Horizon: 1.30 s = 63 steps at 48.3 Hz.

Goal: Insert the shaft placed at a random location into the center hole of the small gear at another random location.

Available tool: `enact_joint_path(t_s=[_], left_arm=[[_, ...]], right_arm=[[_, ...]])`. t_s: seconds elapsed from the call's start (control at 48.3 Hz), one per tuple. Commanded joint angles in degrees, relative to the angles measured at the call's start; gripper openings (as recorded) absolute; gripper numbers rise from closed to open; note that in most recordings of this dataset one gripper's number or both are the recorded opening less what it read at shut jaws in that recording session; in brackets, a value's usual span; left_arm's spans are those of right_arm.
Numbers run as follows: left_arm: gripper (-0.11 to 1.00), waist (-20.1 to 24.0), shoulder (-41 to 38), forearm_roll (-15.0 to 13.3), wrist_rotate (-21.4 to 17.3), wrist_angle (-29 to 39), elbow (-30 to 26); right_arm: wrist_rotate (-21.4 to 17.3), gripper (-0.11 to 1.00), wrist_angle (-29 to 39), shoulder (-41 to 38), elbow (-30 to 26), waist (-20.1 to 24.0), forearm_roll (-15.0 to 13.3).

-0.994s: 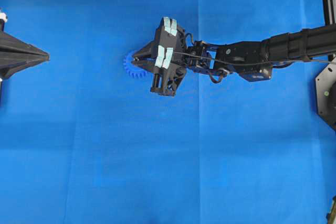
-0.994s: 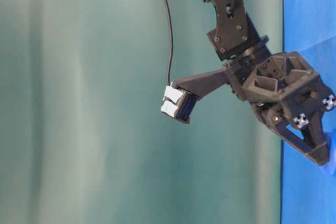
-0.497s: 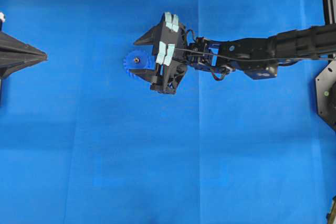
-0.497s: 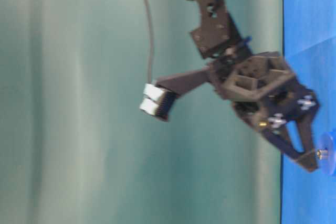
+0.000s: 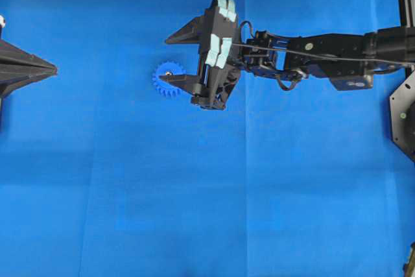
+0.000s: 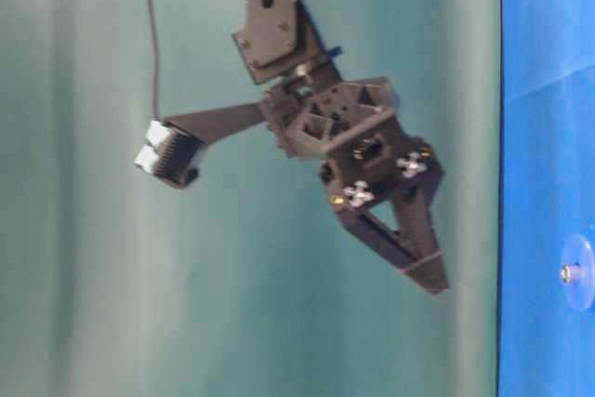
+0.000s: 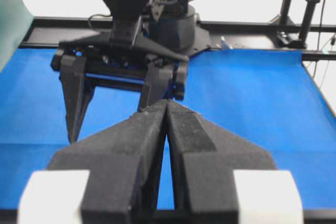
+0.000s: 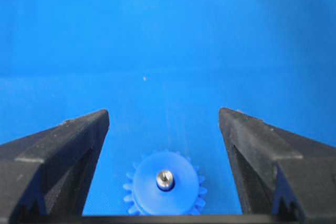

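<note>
The small blue gear (image 5: 170, 83) lies flat on the blue cloth. It also shows in the right wrist view (image 8: 146, 186) and the table-level view (image 6: 582, 278). The silver shaft (image 8: 165, 179) stands upright in its hub and fills the center hole, which is hidden; the shaft's tip shows in the overhead view (image 5: 168, 73) and sticks out sideways in the table-level view (image 6: 567, 272). My right gripper (image 8: 164, 113) is open and empty, raised above the gear (image 5: 165, 60), clear of the cloth (image 6: 433, 280). My left gripper (image 7: 166, 104) is shut and empty at the far left (image 5: 54, 68).
The blue cloth (image 5: 194, 192) covers the whole table. The right arm (image 5: 324, 50) reaches in from the right edge. A black frame rail (image 7: 252, 27) runs along the far side in the left wrist view.
My right gripper opened, let go of the shaft in the gear's hub, then lifted away from the cloth. The gear and shaft stayed put. The left gripper has not moved.
</note>
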<state>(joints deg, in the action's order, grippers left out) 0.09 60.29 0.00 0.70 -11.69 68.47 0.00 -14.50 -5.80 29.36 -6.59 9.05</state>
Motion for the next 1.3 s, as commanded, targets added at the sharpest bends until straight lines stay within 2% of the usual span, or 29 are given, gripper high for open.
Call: enact_joint_path(t_s=[0.0, 0.248, 0.89, 1.283], left_arm=[[0.00, 0.00, -0.26, 0.09, 0.00, -0.26, -0.53], [0.00, 0.00, -0.26, 0.18, 0.00, 0.00, -0.53], [0.00, 0.00, 0.26, 0.09, 0.00, 0.26, -0.53], [0.00, 0.00, 0.70, 0.09, 0.00, 0.35, -0.62]], right_arm=[[0.00, 0.70, -0.09, 1.85, -0.35, 0.26, -0.09], [0.00, 0.70, 0.00, 2.90, 1.23, 0.79, -0.09], [-0.35, 0.70, -0.35, 18.37, 19.07, 0.97, 0.09], [-0.35, 0.70, -0.44, 20.74, 21.53, 0.97, 0.18]])
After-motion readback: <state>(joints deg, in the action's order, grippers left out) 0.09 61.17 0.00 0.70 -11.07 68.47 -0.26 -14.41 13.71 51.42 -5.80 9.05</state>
